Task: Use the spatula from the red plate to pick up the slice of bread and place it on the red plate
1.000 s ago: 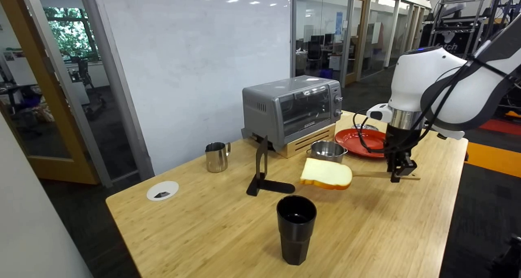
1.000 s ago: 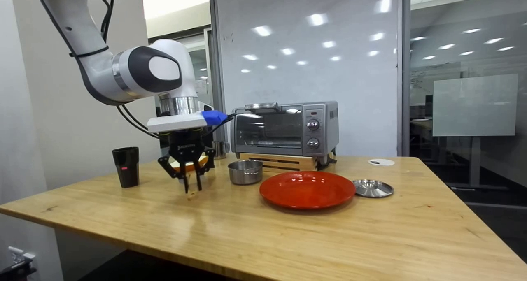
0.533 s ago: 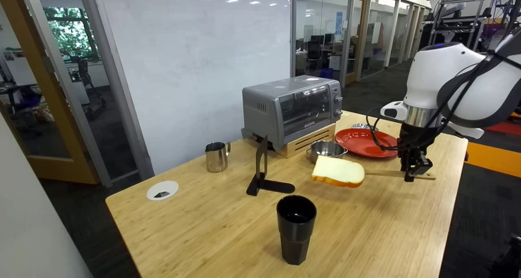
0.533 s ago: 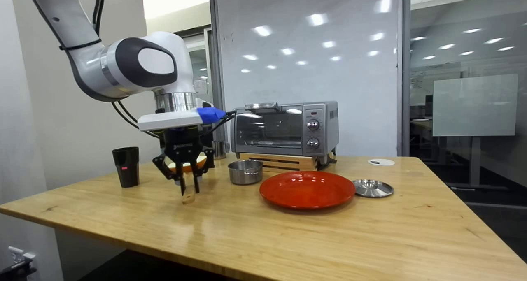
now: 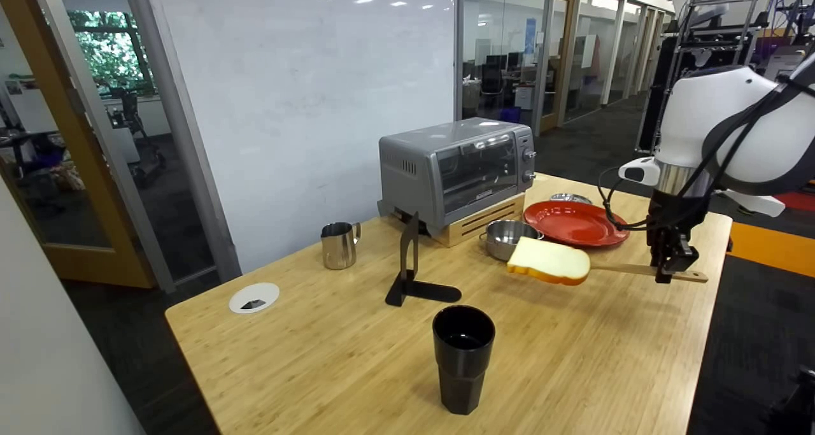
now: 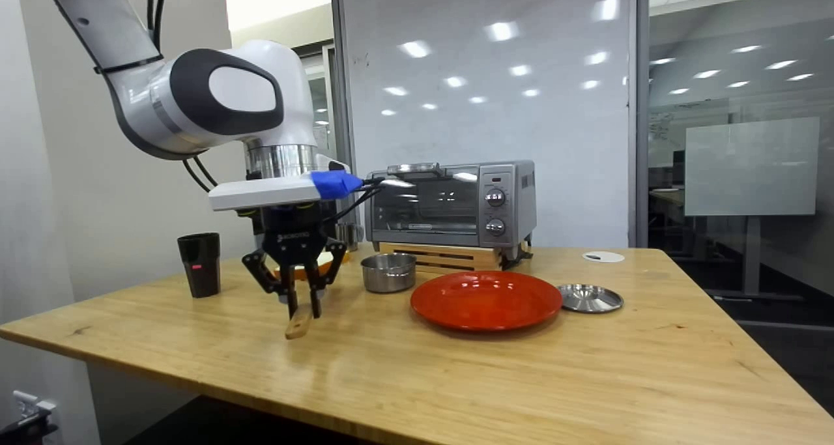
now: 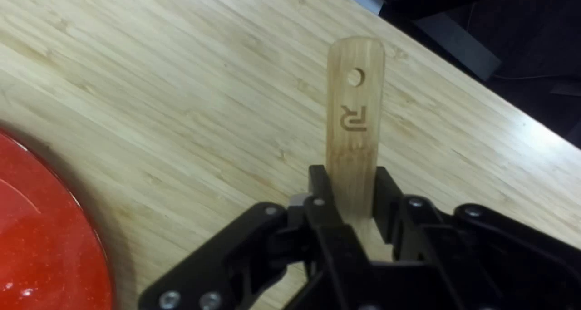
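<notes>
My gripper (image 7: 350, 174) is shut on the handle of the spatula (image 7: 355, 96), one pad against each side. The light wooden handle with its hole points past the fingers toward the table edge. At the far end of the spatula (image 5: 621, 268) lies the slice of bread (image 5: 549, 260), pale with an orange-brown crust, level and raised above the table. The blade is hidden beneath it. In an exterior view the gripper (image 6: 304, 313) partly covers the bread (image 6: 337, 260). The red plate (image 6: 486, 300) rests bare on the table, to the right of the gripper there.
A small metal bowl (image 6: 389, 273) stands between gripper and plate, close to the bread. Behind is a toaster oven (image 6: 427, 204) on a wooden rack. A metal lid (image 6: 591, 298) lies beside the plate. A black cup (image 5: 463, 358), a black stand (image 5: 414, 282) and a metal pitcher (image 5: 339, 246) stand farther off.
Gripper, spatula and bread have travelled together, rightward in an exterior view, away from the black stand and toward the table's right edge. The bread has stayed on the spatula and the grip has held.
</notes>
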`<state>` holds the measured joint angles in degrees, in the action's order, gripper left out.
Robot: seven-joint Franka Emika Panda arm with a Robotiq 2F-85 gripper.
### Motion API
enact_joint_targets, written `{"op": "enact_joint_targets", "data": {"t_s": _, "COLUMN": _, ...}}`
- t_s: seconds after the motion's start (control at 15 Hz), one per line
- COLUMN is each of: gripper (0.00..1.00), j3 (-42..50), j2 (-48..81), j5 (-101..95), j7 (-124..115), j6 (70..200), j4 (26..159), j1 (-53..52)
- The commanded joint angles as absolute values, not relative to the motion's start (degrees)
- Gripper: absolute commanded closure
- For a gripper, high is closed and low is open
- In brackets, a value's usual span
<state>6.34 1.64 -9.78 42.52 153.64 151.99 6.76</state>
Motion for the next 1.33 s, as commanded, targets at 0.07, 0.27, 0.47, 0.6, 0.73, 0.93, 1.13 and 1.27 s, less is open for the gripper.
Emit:
{"op": "enact_joint_targets", "data": {"t_s": 0.07, "gripper": 0.93, "j3": 8.02, "j2": -0.75, "j5": -7.78, "j7": 44.16, "j6": 155.10, "j4": 154.25, "j1": 8.39}}
{"op": "enact_joint_targets", "data": {"t_s": 0.27, "gripper": 0.93, "j3": 9.11, "j2": -1.68, "j5": -7.14, "j7": 44.20, "j6": 155.29, "j4": 154.69, "j1": 8.89}}
{"op": "enact_joint_targets", "data": {"t_s": 0.47, "gripper": 0.93, "j3": 10.17, "j2": -2.77, "j5": -7.13, "j7": 43.78, "j6": 155.12, "j4": 155.18, "j1": 9.23}}
{"op": "enact_joint_targets", "data": {"t_s": 0.6, "gripper": 0.93, "j3": 10.98, "j2": -3.16, "j5": -6.67, "j7": 43.94, "j6": 155.13, "j4": 155.42, "j1": 9.42}}
{"op": "enact_joint_targets", "data": {"t_s": 0.73, "gripper": 0.93, "j3": 11.86, "j2": -3.28, "j5": -6.31, "j7": 43.73, "j6": 155.07, "j4": 155.57, "j1": 9.78}}
{"op": "enact_joint_targets", "data": {"t_s": 0.93, "gripper": 0.93, "j3": 13.42, "j2": -3.08, "j5": -4.78, "j7": 43.85, "j6": 155.41, "j4": 155.78, "j1": 10.60}}
{"op": "enact_joint_targets", "data": {"t_s": 1.13, "gripper": 0.93, "j3": 14.81, "j2": -3.02, "j5": -3.18, "j7": 43.53, "j6": 155.29, "j4": 155.76, "j1": 11.76}}
{"op": "enact_joint_targets", "data": {"t_s": 1.27, "gripper": 0.93, "j3": 15.58, "j2": -2.89, "j5": -2.31, "j7": 43.05, "j6": 155.14, "j4": 155.67, "j1": 12.43}}
